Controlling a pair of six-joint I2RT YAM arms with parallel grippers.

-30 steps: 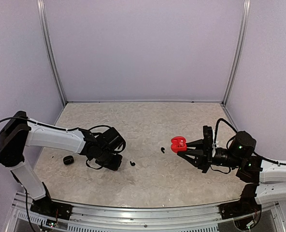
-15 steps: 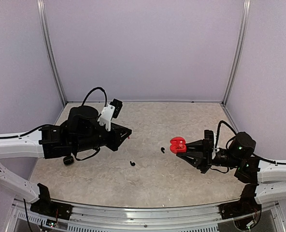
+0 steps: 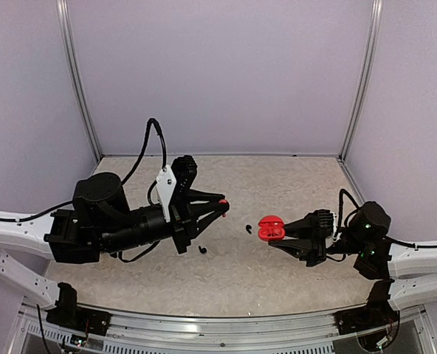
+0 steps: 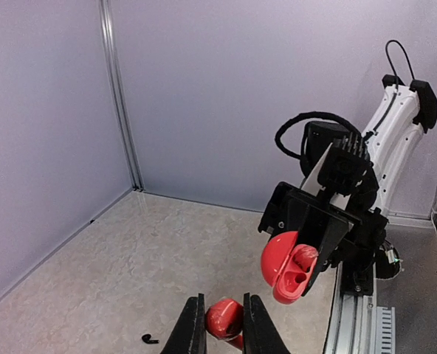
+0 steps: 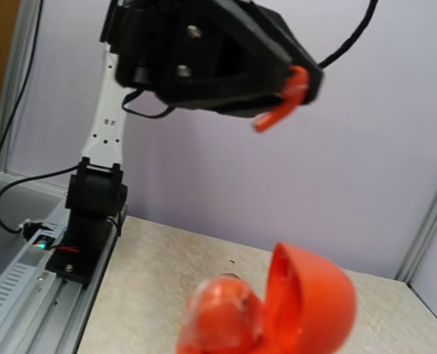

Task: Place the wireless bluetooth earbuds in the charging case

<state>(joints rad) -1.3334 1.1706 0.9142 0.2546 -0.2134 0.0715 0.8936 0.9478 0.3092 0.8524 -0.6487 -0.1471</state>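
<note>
The beige, marbled table (image 3: 292, 177) is enclosed by pale lilac walls (image 3: 218, 74). The left arm (image 3: 108, 221) is stretched high over the table's left half and pointed toward the centre. The right arm (image 3: 381, 247) is reached in from the right edge, so that the two are aimed at each other.

The left pincer (image 3: 217, 206) is closed narrowly on a red earbud (image 3: 223, 201), which is pinched at the fingertips and carried above the table. In the left wrist view it is seen squeezed between the two fingers (image 4: 194, 335).

The right pincer (image 3: 281, 231) is clamped on the red charging case (image 3: 267, 226). The case is held off the table with its lid hinged open and its hollow turned toward the left pincer. The held earbud and the case are kept apart, and a gap of bare table is seen between them from above. Whether anything is seated inside the case cannot be told.

On the table, a black earbud (image 3: 248, 229) is lying in that gap, just left of the case. A second black earbud (image 3: 201, 250) is lying nearer the front edge, below the left pincer.
</note>
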